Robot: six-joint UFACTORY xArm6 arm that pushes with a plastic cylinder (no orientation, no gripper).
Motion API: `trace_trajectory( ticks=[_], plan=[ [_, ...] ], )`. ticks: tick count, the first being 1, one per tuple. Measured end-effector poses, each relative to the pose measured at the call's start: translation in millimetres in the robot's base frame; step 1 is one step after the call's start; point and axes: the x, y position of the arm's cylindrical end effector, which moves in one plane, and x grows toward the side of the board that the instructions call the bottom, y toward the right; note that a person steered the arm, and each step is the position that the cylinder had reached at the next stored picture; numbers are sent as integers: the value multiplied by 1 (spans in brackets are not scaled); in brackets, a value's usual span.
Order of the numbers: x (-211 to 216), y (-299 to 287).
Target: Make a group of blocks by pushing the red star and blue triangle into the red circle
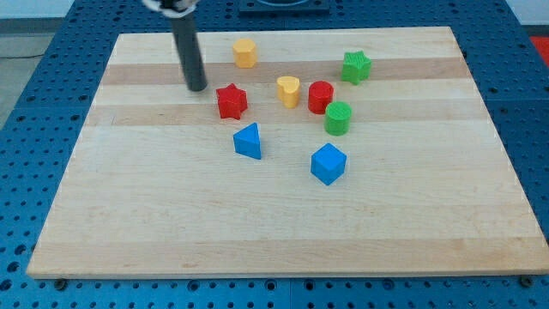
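Note:
The red star lies on the wooden board left of centre near the view's top. The blue triangle sits just below it, slightly to the right. The red circle stands further right, touching the green circle at its lower right and close beside the yellow heart on its left. My tip rests on the board a short way left of the red star and slightly above it, apart from it.
A yellow hexagon block lies near the board's top edge. A green star sits at the upper right. A blue cube lies below the green circle. A blue perforated table surrounds the board.

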Motion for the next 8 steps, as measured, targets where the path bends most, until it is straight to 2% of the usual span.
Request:
trace_trajectory(
  ticks=[1, 2, 4, 8],
  plan=[
    [15, 6],
    [18, 39],
    [39, 48],
    [51, 151]
  ],
)
